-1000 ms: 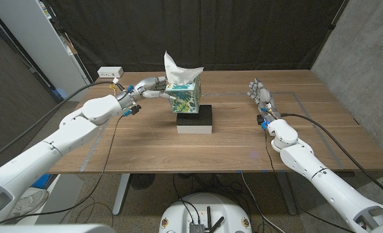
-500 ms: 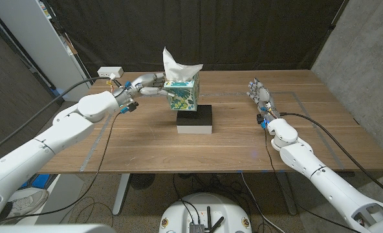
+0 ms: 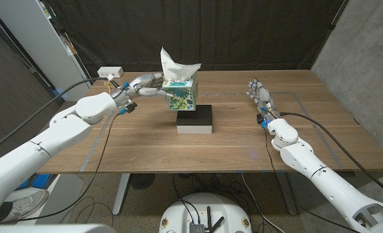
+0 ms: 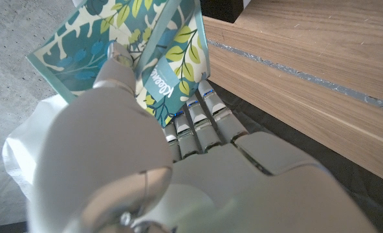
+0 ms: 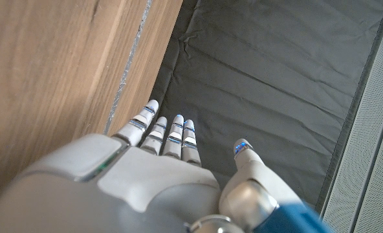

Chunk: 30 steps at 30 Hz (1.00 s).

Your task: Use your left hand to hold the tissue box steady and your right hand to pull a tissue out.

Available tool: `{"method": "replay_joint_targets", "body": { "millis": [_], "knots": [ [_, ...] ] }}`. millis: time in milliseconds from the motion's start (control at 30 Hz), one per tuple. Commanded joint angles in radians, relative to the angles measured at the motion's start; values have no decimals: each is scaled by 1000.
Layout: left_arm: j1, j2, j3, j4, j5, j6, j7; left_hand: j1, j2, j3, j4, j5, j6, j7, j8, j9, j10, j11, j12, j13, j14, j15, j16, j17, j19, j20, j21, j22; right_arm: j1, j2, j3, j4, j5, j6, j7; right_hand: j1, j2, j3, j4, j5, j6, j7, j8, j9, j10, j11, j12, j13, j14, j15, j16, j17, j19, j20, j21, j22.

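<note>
Shifted slightly toward the table's (image 3: 295,139) far edge since a second ago: left arm, its left hand (image 3: 142,87) and the gripped tissue box (image 3: 180,95), box apparently tilted and raised off the black-and-white block (image 3: 195,119). Seemingly more steadying than carrying, so the holding step looks settled. Fingers (image 4: 198,116) wrapped along the leafy box side, thumb pressed on another face. Well apart to the right, standing on edge, right hand (image 3: 261,96): fingers spread, holding nothing, pull not yet begun. Poking up from the box's top, one white tissue (image 3: 175,66), ready for pinching.
</note>
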Motion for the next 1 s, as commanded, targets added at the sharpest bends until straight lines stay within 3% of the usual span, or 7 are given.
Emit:
{"method": "replay_joint_targets", "body": {
  "millis": [33,1000],
  "knots": [
    [16,0,-7,-8,1,-3,11,0,12,8,2,2,3,1,8,4,6,0,-4,4,5,-100,-3,0,2,-4,-3,3,-46,-6,19,-44,8,3,-32,-3,28,5,-7,2,7,1,4,4,4,2,-2,5,4,-7,6,3,5,0,-1,5],
    [14,-14,-2,13,2,-11,13,-14,16,15,3,1,6,-2,13,7,9,-2,-9,12,7,-106,-15,-2,-2,-9,-14,3,-165,-30,59,-153,-20,8,-123,16,34,16,-24,0,3,-2,3,4,1,2,-3,4,2,-7,5,0,3,-1,-1,5]
  ]
}}
